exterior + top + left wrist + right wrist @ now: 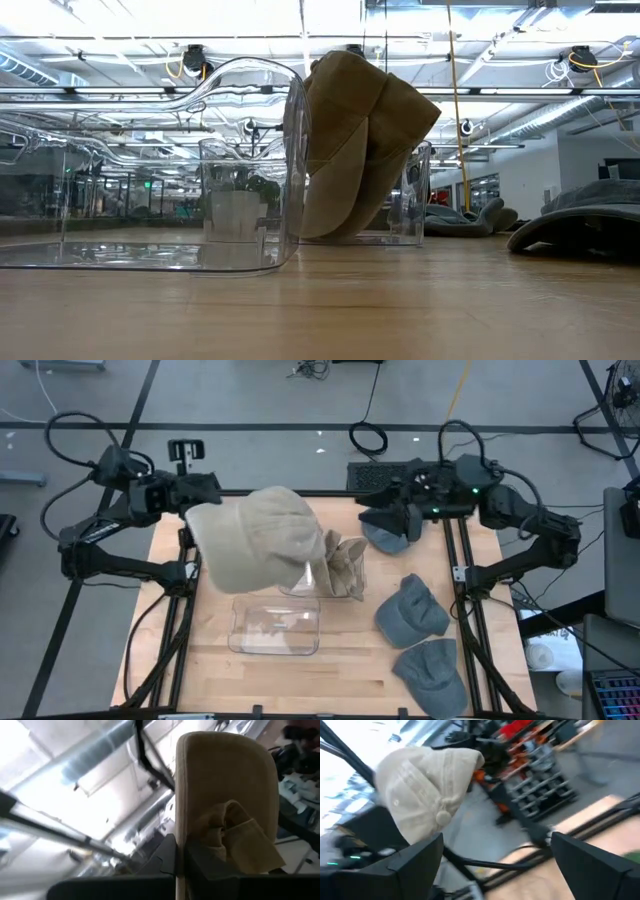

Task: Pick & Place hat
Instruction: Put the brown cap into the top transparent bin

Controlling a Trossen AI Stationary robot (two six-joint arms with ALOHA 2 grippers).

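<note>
- Over the table's (210, 660) far left, the left claw (198, 510) is up in the air, pinched tight on the brim of a beige hat (258, 538); the left wrist view shows that brim (225, 795) clamped edge-on between the dark fingers (167, 857).
- Below the raised hat, a clear empty bin (275, 628) sits on the wood near the middle.
- Just behind it, a second clear bin (335, 575) holds a tan hat (343, 565), which the low view shows leaning inside the walls (365, 140).
- Further right, the right claw (400, 518) hovers at the far edge, fingers spread wide with nothing between them, above a grey hat (385, 538).
- Right side, nearer: two more grey hats, one (410, 610) mid-table, one (432, 675) by the near edge.
</note>
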